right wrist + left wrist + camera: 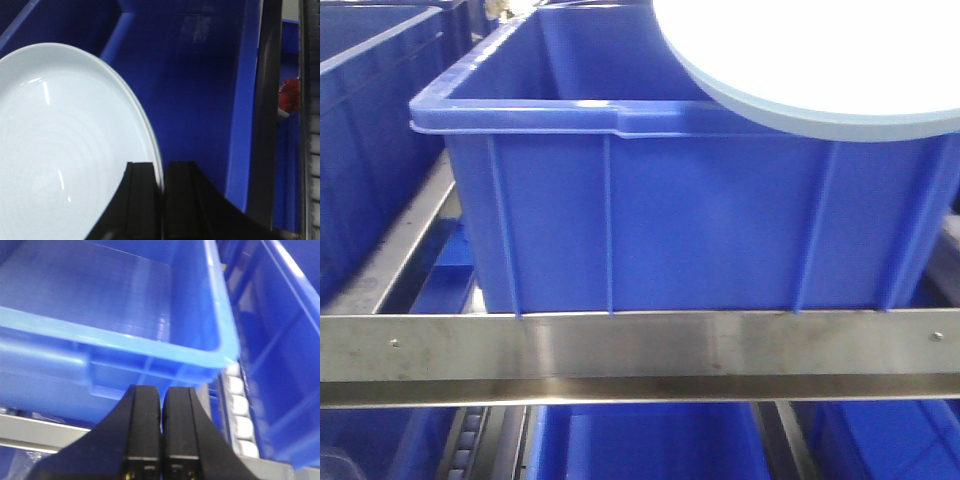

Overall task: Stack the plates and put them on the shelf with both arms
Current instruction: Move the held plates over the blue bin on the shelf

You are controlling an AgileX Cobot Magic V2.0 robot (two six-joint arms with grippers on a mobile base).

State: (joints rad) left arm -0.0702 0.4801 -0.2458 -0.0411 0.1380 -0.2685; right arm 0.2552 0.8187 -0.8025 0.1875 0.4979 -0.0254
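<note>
- Right end effector (162,200): my two black fingers pinch the rim of a plate (60,145), one finger on the upper face and one beneath, so it is grasping the plate by its edge alone.
- Plate, wrist view: pale bluish-white, glossy, shallow, held over the interior of a blue bin (200,90); whether a second plate lies stacked under it I cannot tell.
- Plate, front view: the plate (800,60) overhangs the near right rim of the large blue bin (700,220), its edge just above the bin's lip.
- Left end effector (161,425): fingers pressed together with nothing between them, clenched on empty air, hovering just outside the corner of a blue bin (125,340).
- Surroundings: the bin sits on a shelf behind a steel rail (640,350); further blue bins stand to the left and below; white rollers (239,410) run between bins; a small red object (289,97) lies beyond the bin wall.
- Risk, as I judge it: an edge-only pinch on a glossy plate invites slipping or tilting under its own weight; lowered carelessly, its rim could strike the bin lip. With my left end effector idle, the far side is unsupported.
</note>
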